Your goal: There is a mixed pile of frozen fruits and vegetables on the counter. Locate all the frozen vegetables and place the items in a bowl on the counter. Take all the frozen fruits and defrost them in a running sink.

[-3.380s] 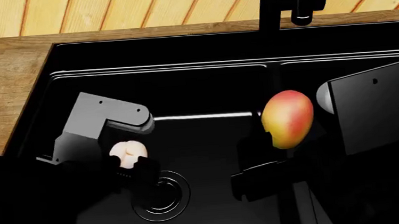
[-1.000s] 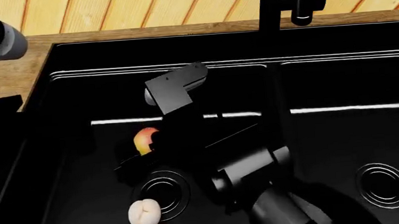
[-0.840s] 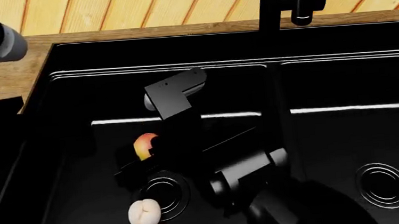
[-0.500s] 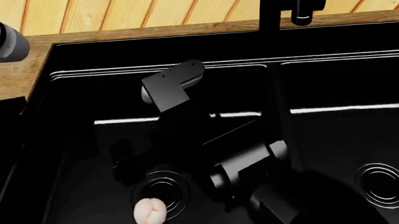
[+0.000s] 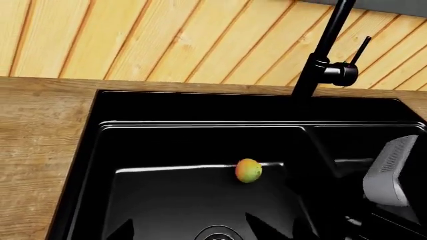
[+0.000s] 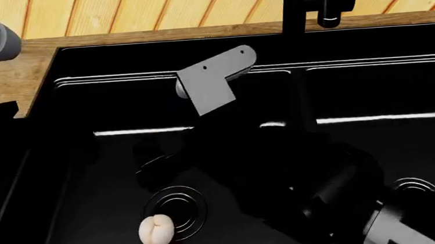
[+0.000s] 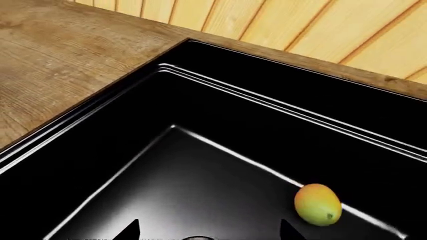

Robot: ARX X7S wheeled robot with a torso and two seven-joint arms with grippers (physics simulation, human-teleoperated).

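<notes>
Fingers of the right arm (image 7: 203, 231) are spread and empty; mango (image 7: 318, 204) lies free on the sink (image 6: 106, 96) floor just beyond them, cream fruit (image 6: 156, 232) beside the drain (image 6: 174, 211). Left fingers: cannot tell.

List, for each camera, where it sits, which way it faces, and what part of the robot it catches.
Head view: above the sink, looking down; the right arm crosses it, right gripper low in the basin above the pale lobed fruit.
Left wrist view: raised over the left basin, facing the faucet; dark fingers show.
Right wrist view: above the basin, facing its back corner.
Both wrist views share the mango.
</notes>
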